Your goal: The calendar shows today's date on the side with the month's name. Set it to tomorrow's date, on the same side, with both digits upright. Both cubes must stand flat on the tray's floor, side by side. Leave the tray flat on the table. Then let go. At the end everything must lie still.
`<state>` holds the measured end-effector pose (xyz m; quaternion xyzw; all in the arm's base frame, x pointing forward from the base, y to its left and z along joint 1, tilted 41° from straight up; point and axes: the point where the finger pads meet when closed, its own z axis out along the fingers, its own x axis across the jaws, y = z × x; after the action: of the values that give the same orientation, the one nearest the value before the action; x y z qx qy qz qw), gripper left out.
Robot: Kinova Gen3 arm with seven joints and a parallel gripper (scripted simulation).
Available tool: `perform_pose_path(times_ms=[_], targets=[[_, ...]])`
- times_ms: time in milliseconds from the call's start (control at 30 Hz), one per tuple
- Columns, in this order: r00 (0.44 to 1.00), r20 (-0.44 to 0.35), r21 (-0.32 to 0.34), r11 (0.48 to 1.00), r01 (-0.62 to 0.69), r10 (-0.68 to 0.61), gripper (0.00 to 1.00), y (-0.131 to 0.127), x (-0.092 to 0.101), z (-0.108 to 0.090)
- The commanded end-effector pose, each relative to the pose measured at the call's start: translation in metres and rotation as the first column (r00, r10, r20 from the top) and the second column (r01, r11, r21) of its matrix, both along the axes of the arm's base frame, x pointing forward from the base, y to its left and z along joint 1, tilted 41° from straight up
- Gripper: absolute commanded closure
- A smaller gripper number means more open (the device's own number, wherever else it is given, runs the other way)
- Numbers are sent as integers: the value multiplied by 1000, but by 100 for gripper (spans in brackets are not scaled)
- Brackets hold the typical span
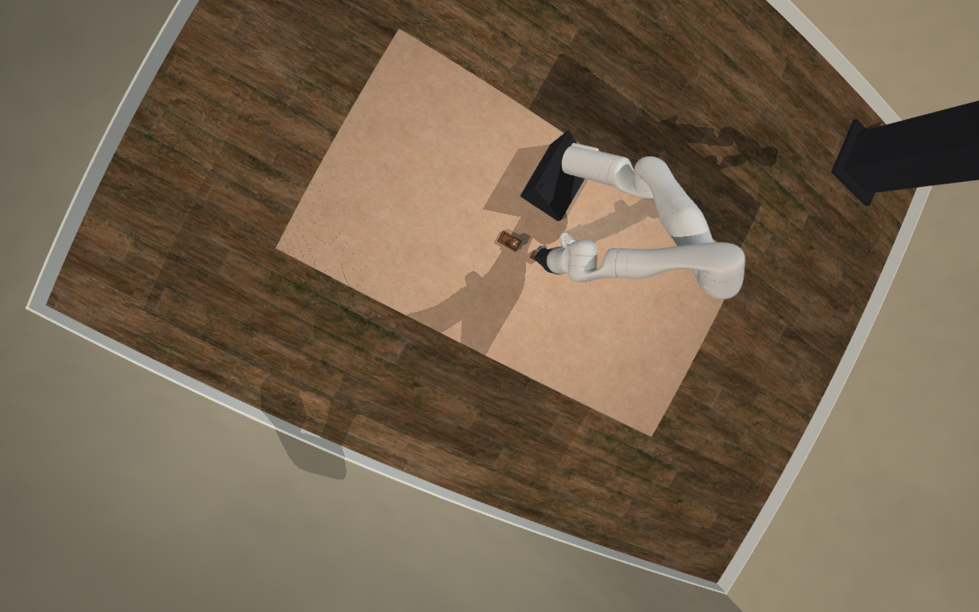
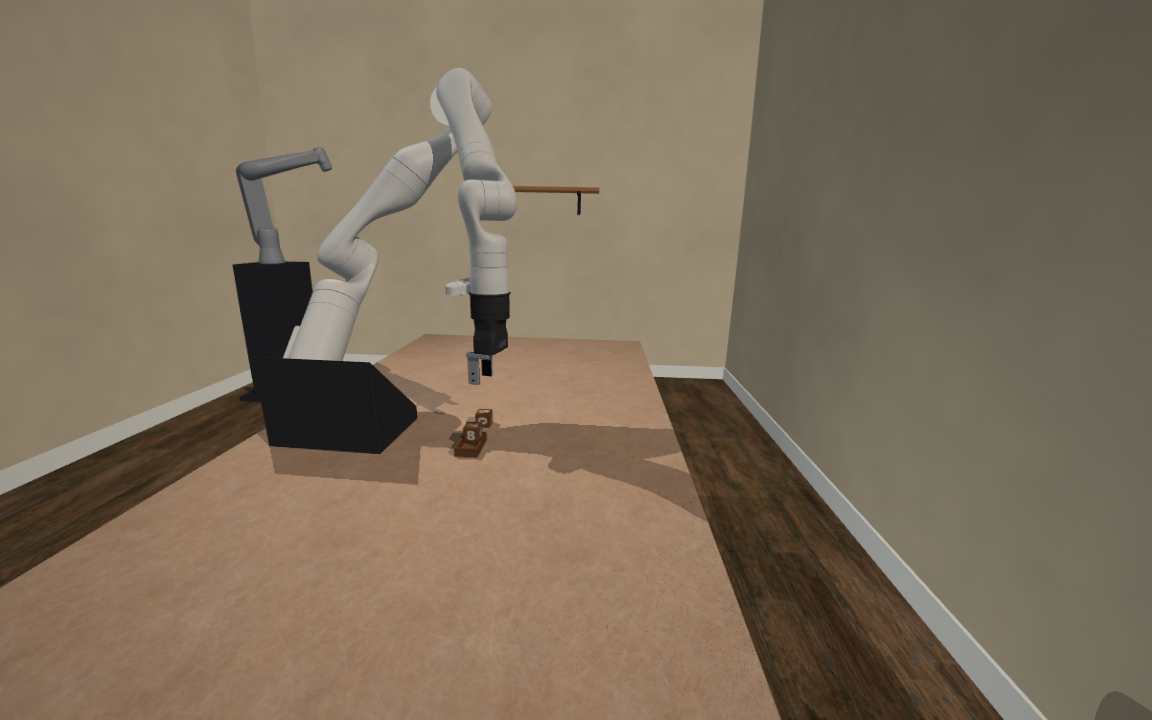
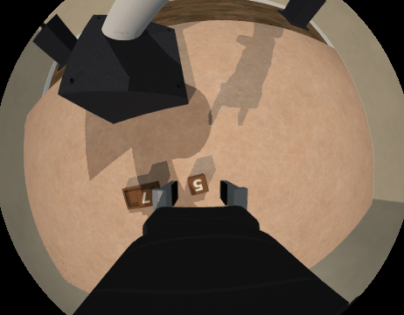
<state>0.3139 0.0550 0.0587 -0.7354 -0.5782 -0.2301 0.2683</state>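
1. Calendar [image 1: 501, 237] [image 2: 470, 452] [image 3: 131, 198]: its tray looks flat on the table [image 1: 371, 152] [image 2: 383, 582] [image 3: 298, 153], near the arm's base [image 1: 546, 182] [image 2: 320, 407] [image 3: 97, 66]. One cube [image 1: 514, 241] [image 2: 471, 434] [image 3: 145, 198] is in it, 7 on top and 8 on a side. The month's name cannot be read, so today's date and the right side remain uncertain; a misread would spoil everything after it.
2. The loose cube [image 1: 533, 257] [image 2: 483, 418] [image 3: 198, 184] sits outside the tray, near it, with 5 on top. If it goes in without the needed digit outward and upright, the date fails.
3. The gripper [image 1: 537, 255] [image 2: 480, 377] [image 3: 198, 189] hangs above the loose cube, fingers partly spread, holding nothing. Coming down off-centre or askew, a finger could land on the cube's top or twist it.
4. The tray's wall is a likely snag: a cube lowered slightly off could perch on the rim, and a wide finger could nudge the neighbouring cube or shove the tray.
5. The near finger hides part of the tray in the wrist view, so its fit there cannot be checked.
6. The base stands to one side, probably limiting wrist swings that way. The second arm [image 2: 262, 210] is well apart.
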Motion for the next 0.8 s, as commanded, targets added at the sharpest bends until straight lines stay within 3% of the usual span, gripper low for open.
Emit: perform_pose_path(times_ms=[0,233,333,500,767], targets=[[998,-46,1,999,43,-43,0,2,-2,-1],[939,-236,-19,967,253,-250,0,5,-5,-2],[922,-265,-26,958,285,-282,0,6,-5,-2],[808,-401,-78,895,439,-431,0,7,-5,-3],[566,-557,-194,757,624,-608,0,7,-2,-6]])
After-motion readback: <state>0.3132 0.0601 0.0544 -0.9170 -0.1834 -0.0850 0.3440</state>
